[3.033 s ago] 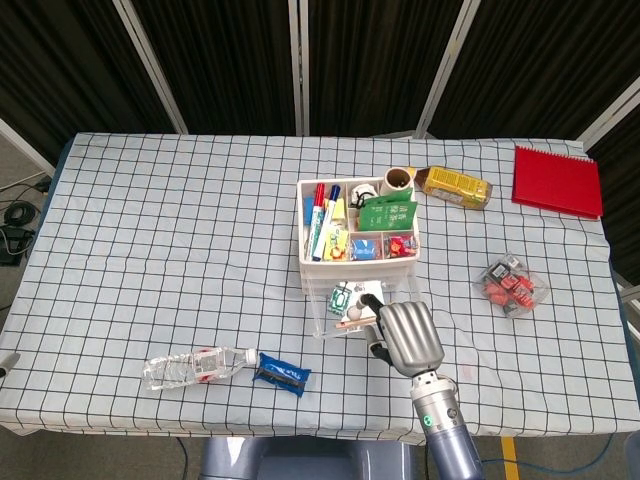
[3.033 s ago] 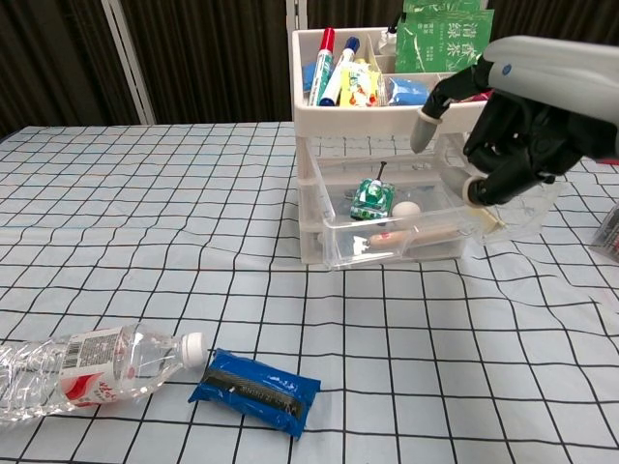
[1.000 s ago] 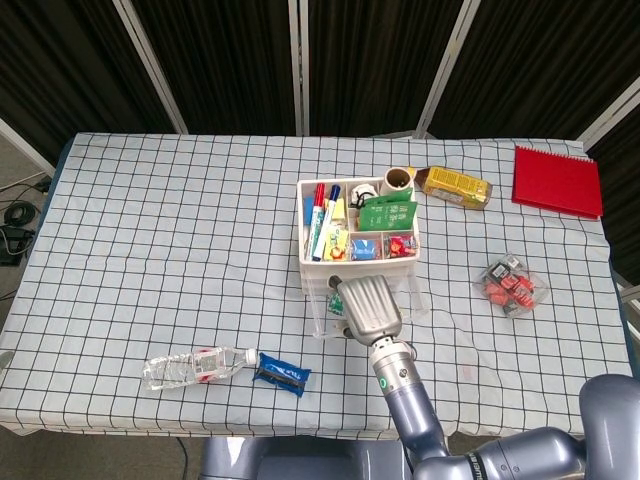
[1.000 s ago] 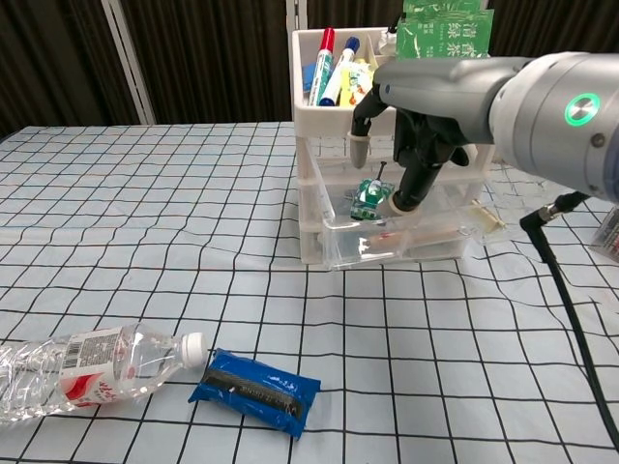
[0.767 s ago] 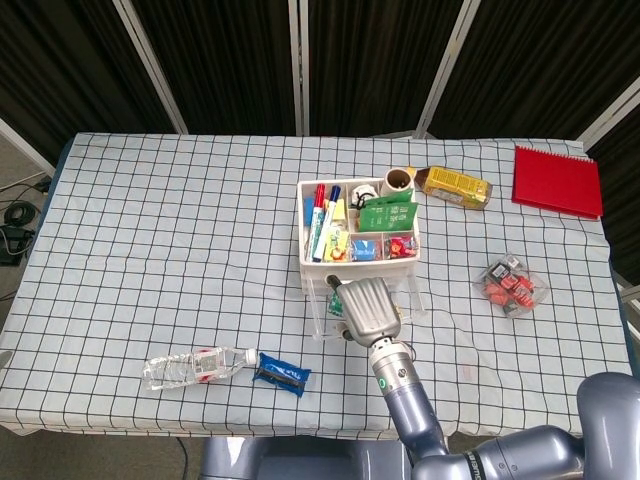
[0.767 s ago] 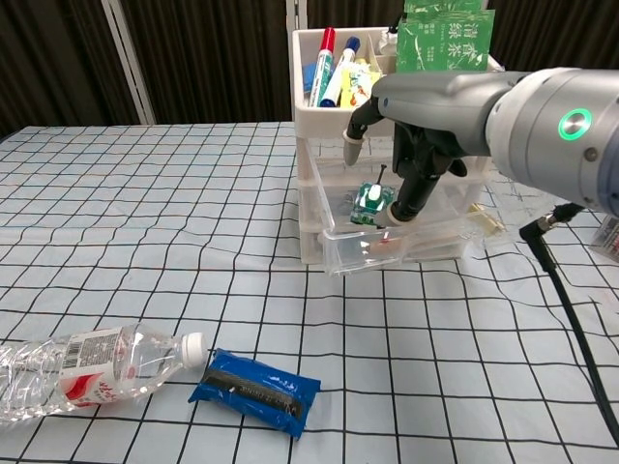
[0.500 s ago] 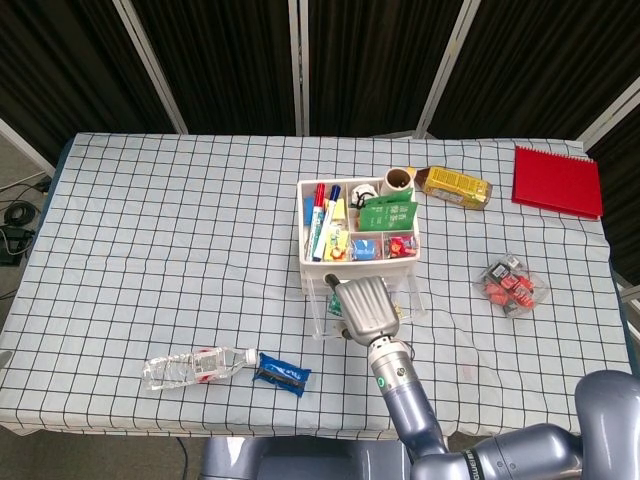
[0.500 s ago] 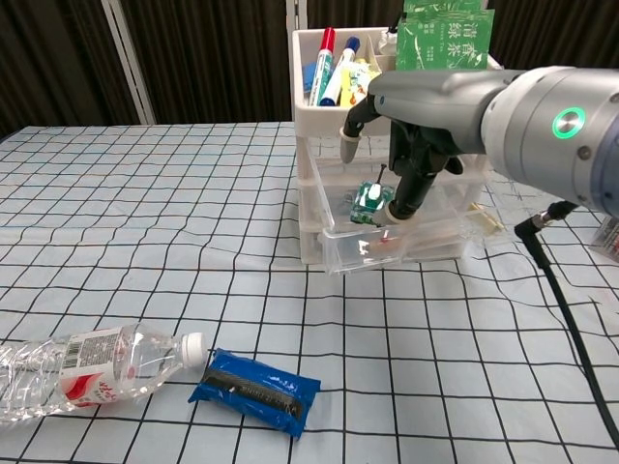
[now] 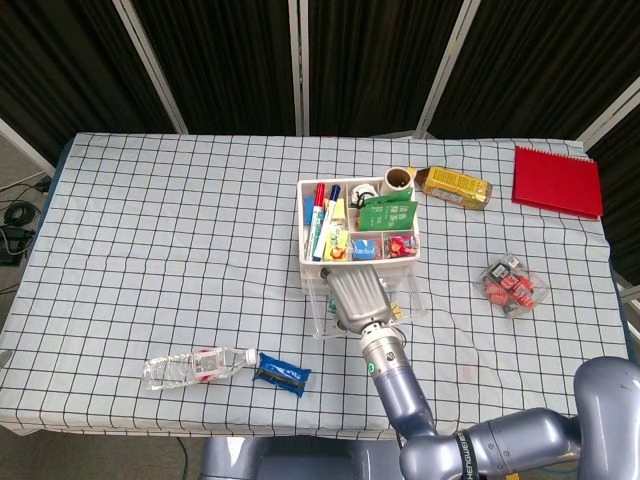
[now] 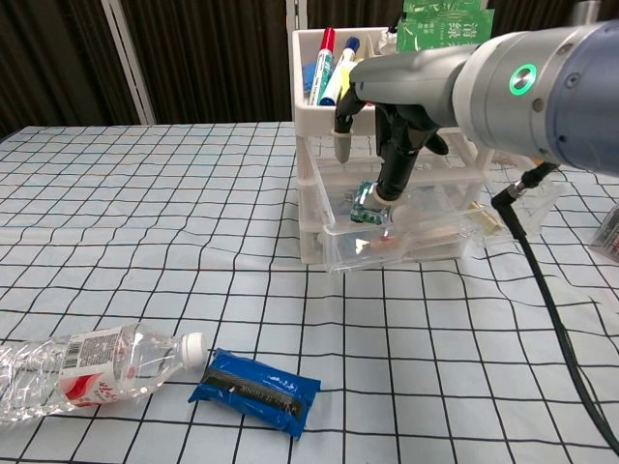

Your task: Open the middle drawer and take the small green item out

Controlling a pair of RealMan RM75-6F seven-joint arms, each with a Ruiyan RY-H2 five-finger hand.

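On the near left of the desk we see a clear water bottle lying on its side, with a blue snack packet just beside its cap. Further right stands the drawer unit, its open top tray holding markers and a green sachet. Its middle drawer is pulled out toward us. Inside it, at the left end, lies the small green item, tilted. Our right hand reaches down into the drawer from above; a pale fingertip touches the item's upper right edge, while another finger points down apart from it, to the left. Whether the hand actually grips the item we cannot tell. Our left hand shows in neither view.

The chest view gives us the drawer's inside and the fingers at the item. From the head view the back of the hand covers the drawer, but there we also see, further right, a yellow-labelled bottle, a clear pack of red pieces and a red notebook.
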